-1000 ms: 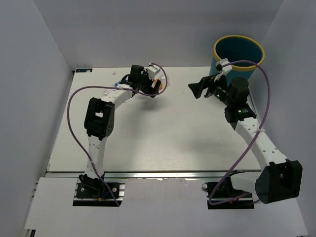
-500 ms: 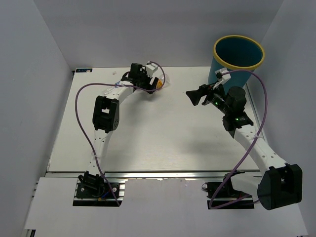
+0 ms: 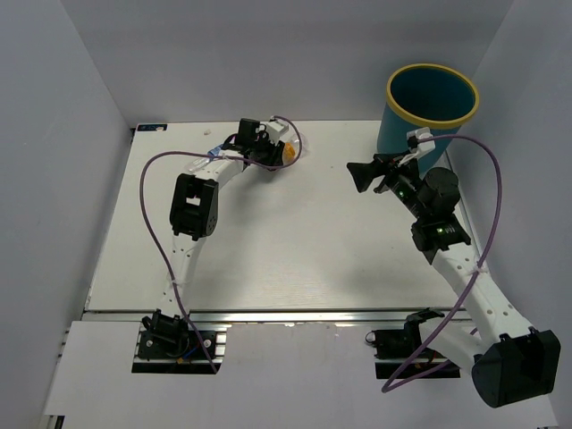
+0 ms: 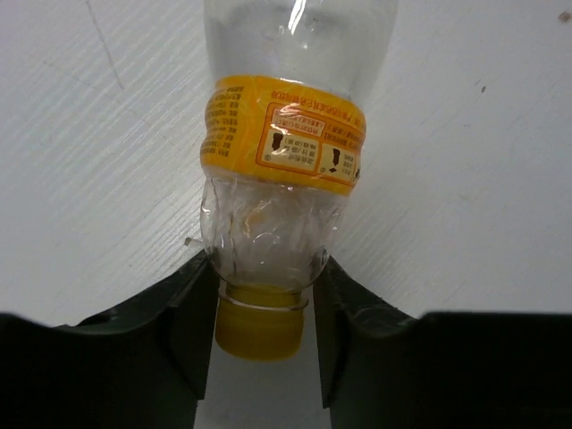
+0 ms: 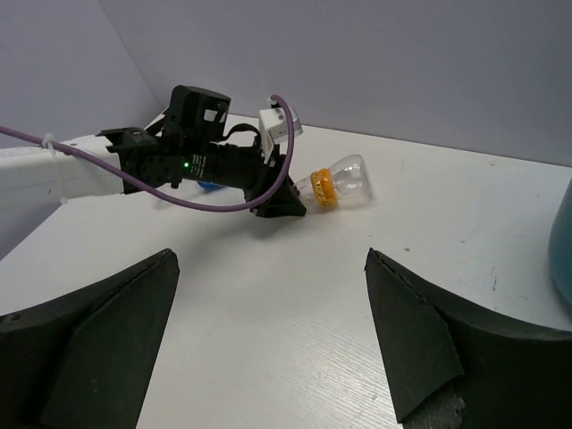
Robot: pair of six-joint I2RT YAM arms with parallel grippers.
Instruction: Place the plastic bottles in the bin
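Observation:
A clear plastic bottle (image 4: 286,161) with an orange label and a yellow cap lies on its side on the white table, near the middle of the back edge. My left gripper (image 4: 264,273) is shut on its neck and shoulder, one finger on each side and the cap between them. The right wrist view shows the same bottle (image 5: 341,182) sticking out past the left gripper (image 5: 288,198). My right gripper (image 3: 359,172) hangs open and empty over the table's right middle, near the bin (image 3: 432,68). The bin is a teal bucket with a yellow rim at the back right.
A small bit of blue (image 5: 204,186) shows behind the left arm; I cannot tell what it is. Purple cables loop off both arms. Grey walls close in the table on three sides. The bin's wall (image 5: 565,259) is at the right edge of the right wrist view.
The left gripper's jaws have closed from wide open onto the bottle's neck. The right arm has swung a little to the right, its gripper still open.

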